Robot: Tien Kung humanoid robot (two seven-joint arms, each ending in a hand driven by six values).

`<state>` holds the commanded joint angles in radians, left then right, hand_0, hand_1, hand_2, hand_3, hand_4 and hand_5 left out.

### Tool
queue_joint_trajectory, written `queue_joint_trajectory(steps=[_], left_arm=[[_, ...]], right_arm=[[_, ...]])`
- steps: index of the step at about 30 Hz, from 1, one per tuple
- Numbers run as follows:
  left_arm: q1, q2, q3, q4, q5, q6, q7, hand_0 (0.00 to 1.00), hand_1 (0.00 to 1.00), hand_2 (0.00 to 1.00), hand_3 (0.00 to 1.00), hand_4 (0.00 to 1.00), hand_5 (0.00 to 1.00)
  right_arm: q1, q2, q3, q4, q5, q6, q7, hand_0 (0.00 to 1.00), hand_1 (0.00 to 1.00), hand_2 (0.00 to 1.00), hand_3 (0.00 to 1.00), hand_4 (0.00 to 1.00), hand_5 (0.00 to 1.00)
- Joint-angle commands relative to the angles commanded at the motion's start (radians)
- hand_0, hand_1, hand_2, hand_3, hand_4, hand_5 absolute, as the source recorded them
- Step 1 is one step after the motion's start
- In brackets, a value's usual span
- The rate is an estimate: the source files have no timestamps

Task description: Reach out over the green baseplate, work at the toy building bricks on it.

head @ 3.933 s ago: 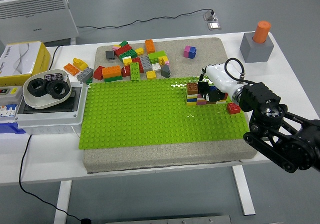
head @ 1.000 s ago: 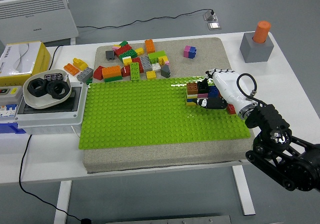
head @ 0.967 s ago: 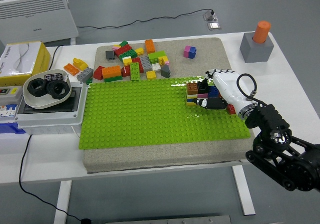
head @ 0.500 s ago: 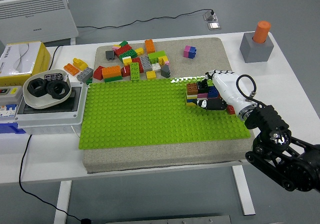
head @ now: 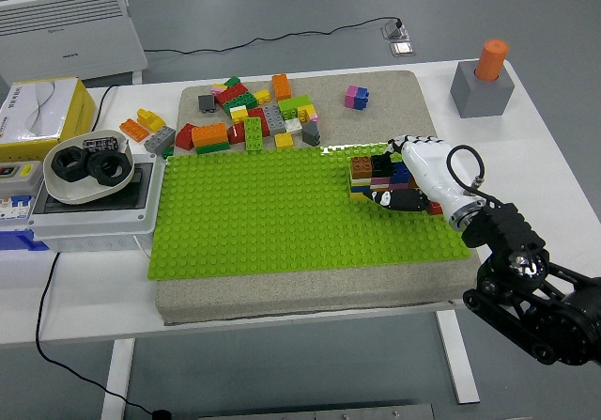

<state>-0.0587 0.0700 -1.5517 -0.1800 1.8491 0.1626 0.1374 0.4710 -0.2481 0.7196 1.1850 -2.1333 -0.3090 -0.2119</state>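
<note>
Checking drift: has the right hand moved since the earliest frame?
Yes. The white right hand has shifted right and slightly nearer, measured against the multicoloured brick stack on the green baseplate.

Baseplate (head: 272, 213) lies on a mat (head: 282, 293) at table (head: 554, 166) centre. Loose bricks (head: 254, 115) lie behind the baseplate; a stacked brick cluster (head: 371, 176) stands on its far right corner, right hand (head: 418, 176) against it. Bowl (head: 84, 166) sits left; block (head: 481, 86) far right.
</note>
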Motion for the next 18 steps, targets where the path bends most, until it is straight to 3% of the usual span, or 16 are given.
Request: queue_joint_trajectory(steps=[18], left_arm=[[0.000,0.000,0.002,0.000,-0.003,0.000,0.000,0.689,0.383,0.384,0.457,0.107,0.002]], right_arm=[[0.004,0.001,0.007,0.003,0.001,-0.002,0.003,0.781,0.797,0.831,0.598,0.889,0.570]])
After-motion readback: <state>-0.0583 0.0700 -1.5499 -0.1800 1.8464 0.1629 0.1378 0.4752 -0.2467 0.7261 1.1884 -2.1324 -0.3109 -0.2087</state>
